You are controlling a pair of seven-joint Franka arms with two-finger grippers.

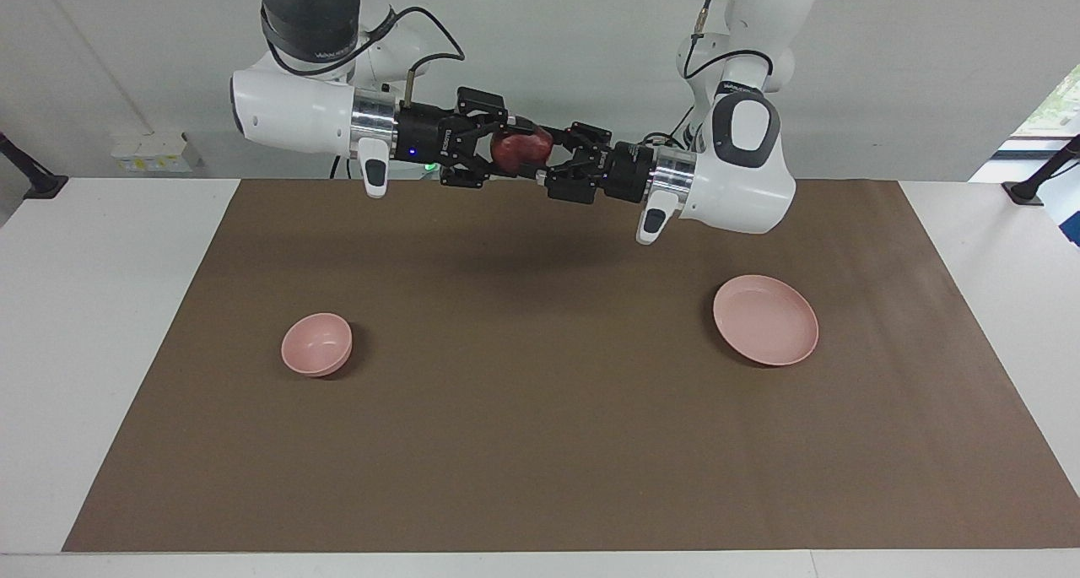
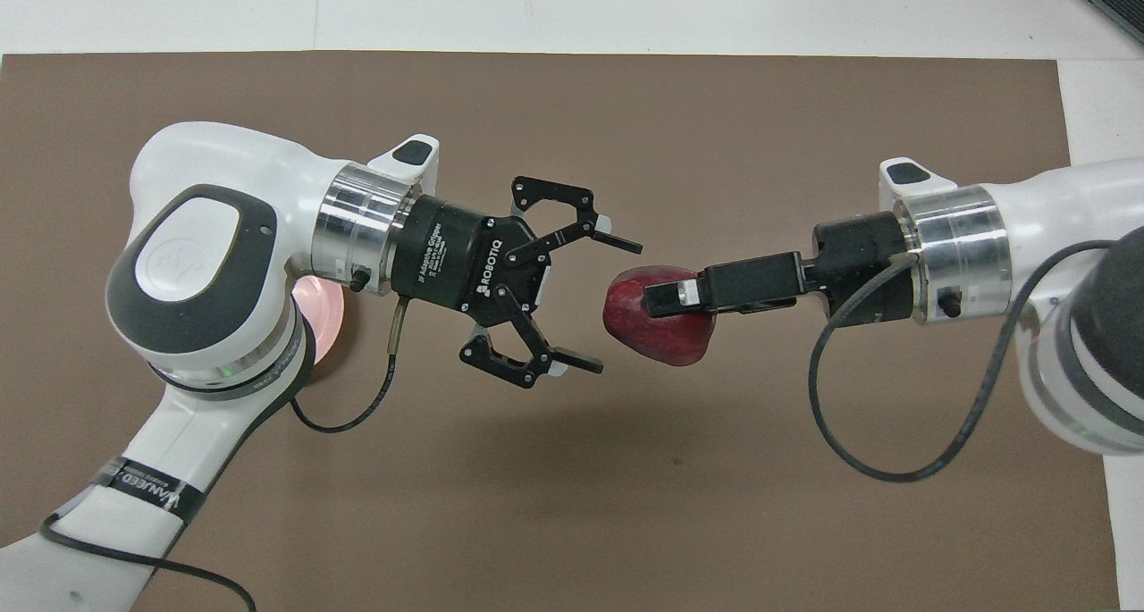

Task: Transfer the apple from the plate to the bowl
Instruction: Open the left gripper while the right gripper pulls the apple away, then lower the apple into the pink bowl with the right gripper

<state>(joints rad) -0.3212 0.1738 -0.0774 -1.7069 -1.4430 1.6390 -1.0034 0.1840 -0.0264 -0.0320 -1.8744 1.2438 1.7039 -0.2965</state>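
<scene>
The apple (image 2: 660, 326) hangs in the air over the middle of the brown mat (image 1: 557, 443), toward the edge of the desk (image 1: 101, 308) nearest the robots, clamped between the fingers of the right gripper (image 2: 666, 297). The left gripper (image 2: 609, 301) is just beside it with its fingers spread wide, apart from the fruit and holding nothing; both arms are level and point at each other.

The plate (image 1: 766, 320) lies bare on the mat toward the left arm's end of the desk, and the bowl (image 1: 316, 343) stands toward the right arm's end; the two are well apart. In the overhead view the left arm covers most of the plate, leaving a pink sliver (image 2: 323, 301) beside its wrist.

The mat covers most of the white desk, leaving pale margins at both ends and along the edges. A plain white wall (image 1: 548, 46) rises past the robots, with a socket box (image 1: 152, 153) low on it near the right arm's end.

One apple, one plate, one bowl, two arms.
</scene>
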